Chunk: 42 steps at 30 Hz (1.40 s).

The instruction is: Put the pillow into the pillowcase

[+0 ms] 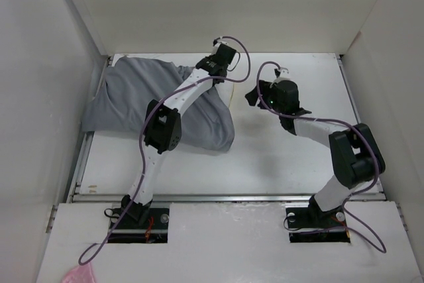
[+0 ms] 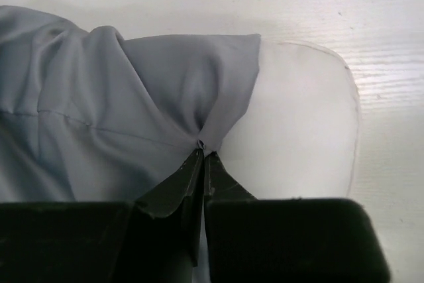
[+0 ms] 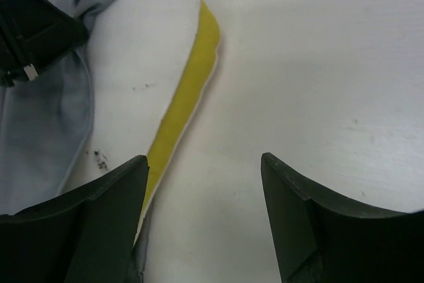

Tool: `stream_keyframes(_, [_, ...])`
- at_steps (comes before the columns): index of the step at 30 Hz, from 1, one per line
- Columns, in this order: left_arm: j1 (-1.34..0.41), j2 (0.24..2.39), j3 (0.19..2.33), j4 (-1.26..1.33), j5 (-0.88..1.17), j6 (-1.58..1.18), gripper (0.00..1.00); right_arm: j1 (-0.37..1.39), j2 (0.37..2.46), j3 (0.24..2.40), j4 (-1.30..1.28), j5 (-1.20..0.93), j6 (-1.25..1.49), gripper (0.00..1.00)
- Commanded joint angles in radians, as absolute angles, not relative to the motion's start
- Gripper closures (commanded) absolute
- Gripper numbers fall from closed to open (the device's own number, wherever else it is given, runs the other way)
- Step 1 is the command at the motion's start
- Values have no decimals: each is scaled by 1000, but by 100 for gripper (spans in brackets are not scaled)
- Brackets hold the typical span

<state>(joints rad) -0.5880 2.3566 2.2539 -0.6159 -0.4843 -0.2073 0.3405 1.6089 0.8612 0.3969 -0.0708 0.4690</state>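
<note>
At the left of the surface (image 1: 285,164), the pillowcase (image 1: 126,97) lies in loose folds. The pillow (image 2: 298,124) is mostly inside it, with only its right end protruding. The left gripper (image 2: 202,156) has its jaws closed on a pinch of the pillowcase hem. Expect thin, limp, slippery cloth: grip at the hem, not mid-panel. The pillow should be light and compressible; take it by the yellow band (image 3: 182,91). The right gripper (image 3: 204,177), jaws apart and empty, hovers just beside that band, apparently clear of the surface.

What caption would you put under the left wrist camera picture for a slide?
Left gripper pinches the edge of the grey pillowcase, with one end of the white pillow poking out uncovered.
</note>
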Motion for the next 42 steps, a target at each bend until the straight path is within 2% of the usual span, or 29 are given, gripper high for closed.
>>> stream_keyframes(1, [-627, 2160, 2194, -481, -381, -141, 100, 337, 1696, 980, 466, -211, 455, 26])
stream_keyframes(5, [-684, 2086, 2210, -432, -365, -89, 100, 337, 1894, 1052, 653, -290, 578, 21])
stream_keyframes(12, [-684, 2086, 2276, -500, -381, -98, 100, 337, 2066, 1170, 773, -428, 675, 21])
stream_keyframes(13, [-693, 2086, 2276, -500, -370, -98, 100, 337, 2081, 1180, 825, -449, 686, 26])
stream_keyframes(14, [-693, 2076, 2263, -500, -370, -98, 100, 337, 2114, 1180, 863, -477, 716, 38])
stream_keyframes(15, [-702, 2075, 2263, -500, -361, -98, 100, 337, 2124, 1190, 908, -507, 744, 99])
stream_keyframes(20, [-722, 2043, 2263, -509, -350, -107, 100, 337, 2088, 1069, 1252, -661, 821, 100])
stream_keyframes(24, [-744, 2020, 2263, -509, -254, -117, 100, 347, 1967, 985, 1382, -689, 830, 100])
stream_keyframes(29, [-843, 2000, 2333, -508, -129, -104, 100, 367, 1986, 1031, 1449, -715, 879, 100])
stream_keyframes(36, [-972, 2010, 2398, -541, 35, -147, 100, 403, 2032, 1049, 1569, -487, 979, 100])
stream_keyframes(39, [-986, 2010, 2410, -541, 80, -159, 100, 431, 2033, 1077, 1511, -309, 970, 100])
stream_keyframes(42, [-986, 2019, 2410, -552, 8, -160, 100, 443, 2042, 1127, 1430, -294, 942, 97])
